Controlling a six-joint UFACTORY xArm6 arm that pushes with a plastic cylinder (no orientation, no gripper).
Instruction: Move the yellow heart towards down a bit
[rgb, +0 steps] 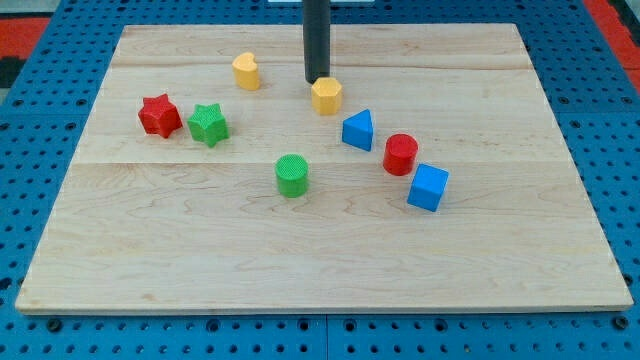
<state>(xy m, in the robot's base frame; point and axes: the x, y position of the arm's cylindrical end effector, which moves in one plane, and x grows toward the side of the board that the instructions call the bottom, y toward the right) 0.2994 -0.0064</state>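
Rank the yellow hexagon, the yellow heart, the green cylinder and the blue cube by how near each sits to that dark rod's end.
From my tip:
1. Yellow hexagon, right against it, just below.
2. Yellow heart, toward the view's left.
3. Green cylinder, toward the view's bottom.
4. Blue cube, toward the view's bottom right.

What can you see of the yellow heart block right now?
The small yellow heart-shaped block looks like matte plastic, a short solid prism with its heart outline facing up. It rests flat on the pale wooden board, near the view's top, left of centre. Nothing touches it. My tip is off to its right, apart from it, beside the yellow hexagonal block. The red star block and green star block lie below-left.
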